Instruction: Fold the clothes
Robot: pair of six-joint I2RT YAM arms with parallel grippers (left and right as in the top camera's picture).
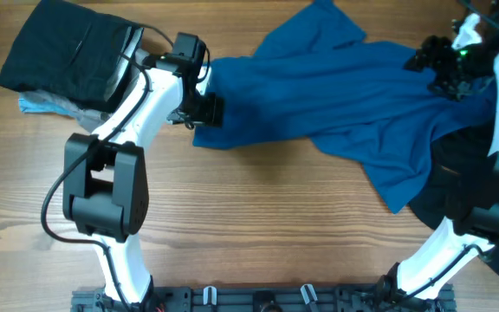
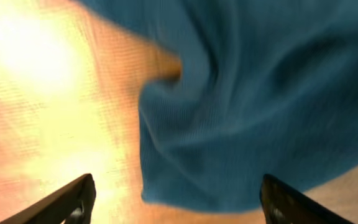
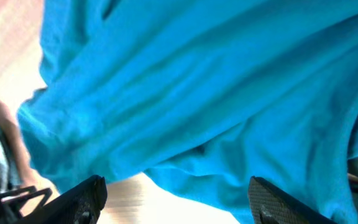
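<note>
Overhead view of a large royal-blue shirt (image 1: 336, 95) lying crumpled across the far right part of a wooden table (image 1: 258, 234), stretched from the middle to the right edge with no neat fold in it. A dark garment (image 1: 457, 173) lies partly under its near right end. At the far left a black piece (image 1: 68, 56) sits as a compact folded stack, with a light-blue piece (image 1: 42, 106) peeking out on its near side. The left gripper (image 1: 204, 111) is at the shirt's left edge; its wrist view shows the fingers spread wide, the cloth ahead of them and not pinched. The right gripper (image 1: 444, 65) is over the shirt's far right end, jaws likewise apart and holding nothing. Judging by this, one piece looks folded, while the blue shirt and dark garment are not yet folded
</note>
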